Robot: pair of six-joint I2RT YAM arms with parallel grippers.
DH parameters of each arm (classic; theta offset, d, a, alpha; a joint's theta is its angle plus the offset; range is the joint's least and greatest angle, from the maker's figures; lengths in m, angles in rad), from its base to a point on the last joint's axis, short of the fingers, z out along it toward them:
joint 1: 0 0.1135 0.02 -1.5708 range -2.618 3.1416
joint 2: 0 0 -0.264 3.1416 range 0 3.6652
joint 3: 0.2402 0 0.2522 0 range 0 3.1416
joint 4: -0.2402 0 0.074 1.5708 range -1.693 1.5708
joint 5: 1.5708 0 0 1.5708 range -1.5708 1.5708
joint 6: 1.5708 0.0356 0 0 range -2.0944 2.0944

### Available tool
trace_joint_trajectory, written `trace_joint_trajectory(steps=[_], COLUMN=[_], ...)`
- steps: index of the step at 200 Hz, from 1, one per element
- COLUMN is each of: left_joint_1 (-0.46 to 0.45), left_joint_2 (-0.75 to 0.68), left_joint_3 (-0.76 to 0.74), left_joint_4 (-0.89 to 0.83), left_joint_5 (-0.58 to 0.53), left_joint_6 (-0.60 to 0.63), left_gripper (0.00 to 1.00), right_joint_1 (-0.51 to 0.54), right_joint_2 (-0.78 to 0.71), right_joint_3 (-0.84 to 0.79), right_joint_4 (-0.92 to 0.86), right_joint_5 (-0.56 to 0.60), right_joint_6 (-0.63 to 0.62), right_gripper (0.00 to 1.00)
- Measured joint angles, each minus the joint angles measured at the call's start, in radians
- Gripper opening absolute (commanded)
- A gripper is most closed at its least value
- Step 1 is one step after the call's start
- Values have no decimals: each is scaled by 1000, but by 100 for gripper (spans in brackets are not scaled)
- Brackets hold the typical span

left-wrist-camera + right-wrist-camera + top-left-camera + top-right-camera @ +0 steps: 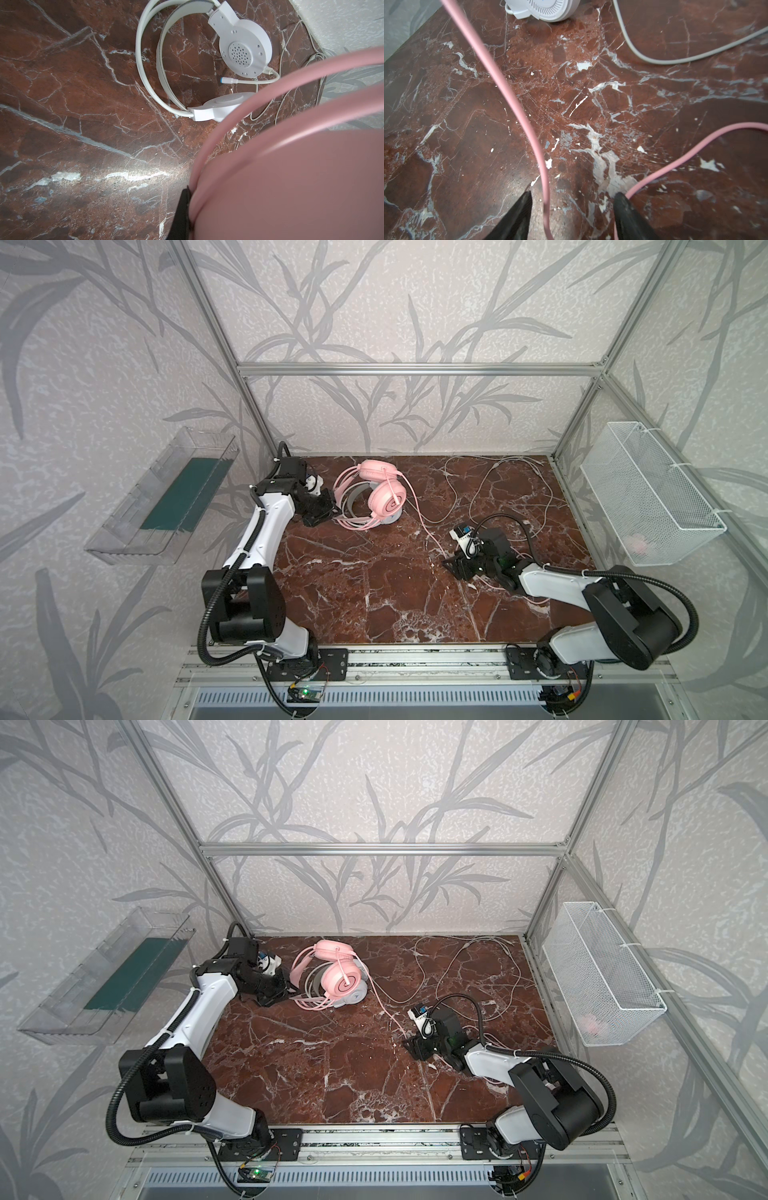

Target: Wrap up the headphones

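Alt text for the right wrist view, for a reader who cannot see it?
The pink cable runs between the right gripper's open black fingers, unpinched, over a red-brown marble table. Farther off lie a white cable and part of a white headset cup.

This is a purpose-built robot test cell, the kind found in a lab rather than a home. An aluminium frame (419, 369) of bolted profile boxes in the workspace, and its far and side panels (374, 302) carry grey leaf-patterned wallpaper as a backdrop. The tabletop (374, 585) is red-brown with white veins, probably a marble-look surface. Two white-and-black arms, left (266, 526) and right (552, 580), are fixed to a slotted metal rail (415, 659) along the near edge. Bare circuit boards (305, 692), one with a green light, sit below it. A clear plastic bin (124, 526) hangs on the left wall and a white wire basket (648, 489) on the right.
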Motion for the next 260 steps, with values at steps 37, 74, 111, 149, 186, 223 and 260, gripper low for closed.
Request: trace_joint_trajectory(steps=[37, 74, 111, 149, 186, 223, 260], left_joint_1=[0, 0, 0, 0, 0, -18, -43], left_joint_2=[0, 0, 0, 0, -2, -2, -2], left_joint_3=[0, -1, -19, -27, -49, -58, -58], left_joint_4=[0, 3, 24, 51, 117, 197, 235], left_joint_5=[0, 0, 0, 0, -1, -10, -45], left_joint_6=[0, -5, -27, -64, -133, -224, -285], left_gripper=[0, 0, 0, 0, 0, 0, 0], right_joint_1=[0, 11, 58, 95, 138, 206, 253], right_joint_2=[69, 119, 101, 32, -18, -18, 8], right_joint_3=[7, 46, 49, 50, 114, 239, 336], right_joint_4=[45, 51, 54, 1, -173, -360, -485], right_joint_5=[-13, -29, -19, -22, -42, -47, -44], right_joint_6=[29, 39, 37, 0, -93, -196, -253], right_gripper=[40, 19, 3, 0, 0, 0, 0])
